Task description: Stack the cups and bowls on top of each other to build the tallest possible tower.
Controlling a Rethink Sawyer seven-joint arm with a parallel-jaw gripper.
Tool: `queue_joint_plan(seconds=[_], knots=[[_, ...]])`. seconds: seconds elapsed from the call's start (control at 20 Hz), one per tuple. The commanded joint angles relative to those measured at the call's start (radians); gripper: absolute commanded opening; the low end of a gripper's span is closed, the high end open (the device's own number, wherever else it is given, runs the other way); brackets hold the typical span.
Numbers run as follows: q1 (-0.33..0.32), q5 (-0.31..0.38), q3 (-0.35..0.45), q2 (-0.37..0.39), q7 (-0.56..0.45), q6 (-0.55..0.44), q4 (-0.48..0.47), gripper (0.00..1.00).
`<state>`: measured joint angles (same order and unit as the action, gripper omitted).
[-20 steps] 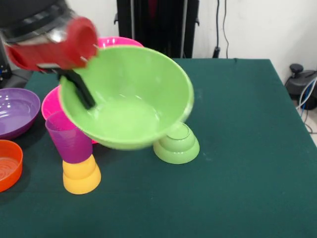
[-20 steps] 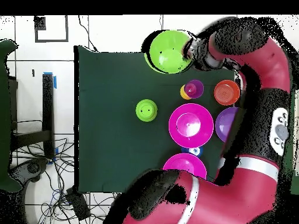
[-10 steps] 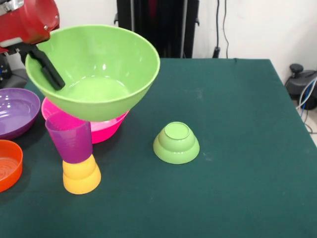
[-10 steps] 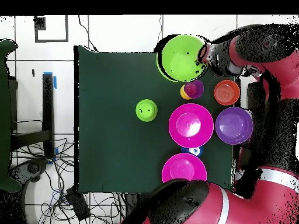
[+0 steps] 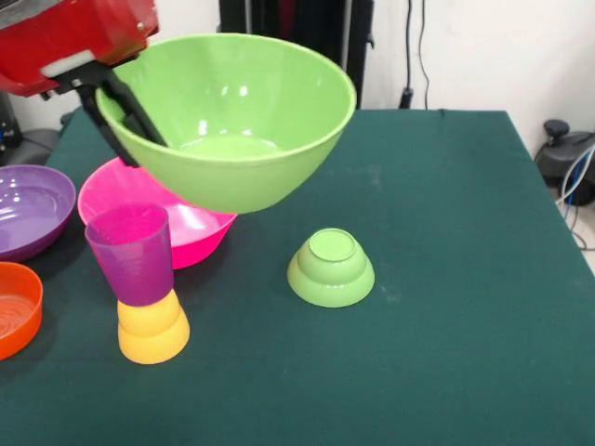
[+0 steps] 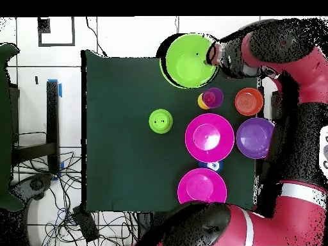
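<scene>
The large lime green bowl (image 5: 232,116) is held in the air, mouth up but tipped, so that its opening is turned partly toward the front camera and its inside is seen. Its rim is higher on the far side and lower at the near side. It is a deep round plastic bowl with a smooth glossy wall and a small flat base. In the overhead view the same bowl (image 6: 188,60) appears as a bright green disc over the bench's edge.

The pincer (image 5: 119,107) is clamped on the lime green bowl's rim at the bowl's left side in the front view: one black finger (image 5: 139,111) is seen lying inside the bowl against its wall, and another runs down the outside. The red arm (image 5: 65,37) comes in from the upper left corner. In the overhead view the pincer (image 6: 211,56) is met at the bowl's right edge.

Below the held bowl, on the green bench (image 5: 446,279), a hot pink bowl (image 5: 177,228) stands upright, partly hidden by the lime one. Just in front of it a purple cup (image 5: 133,253) stands mouth up on an inverted yellow-orange cup (image 5: 152,327). A small green bowl (image 5: 331,268) lies upside down to the right, well apart from the pincer. At the left edge a wide purple bowl (image 5: 28,209) and an orange bowl (image 5: 17,307) stand mouth up. A second hot pink bowl (image 6: 202,184) is seen in the overhead view, with a small blue bowl (image 6: 211,166) between the two pink ones.
</scene>
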<state>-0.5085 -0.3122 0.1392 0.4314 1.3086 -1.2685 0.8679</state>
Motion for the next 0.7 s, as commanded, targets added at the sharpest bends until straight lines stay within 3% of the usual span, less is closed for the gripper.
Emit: queue_joint_plan(seconds=[0.05,0.25,0.7], knots=[[-0.049,0.067,0.203,0.021,-0.449,-0.044,0.186,0.00],[-0.101,0.083,0.259,0.012,-0.511,-0.059,0.201,0.00],[-0.170,0.147,0.337,0.002,-0.537,-0.099,0.209,0.00]])
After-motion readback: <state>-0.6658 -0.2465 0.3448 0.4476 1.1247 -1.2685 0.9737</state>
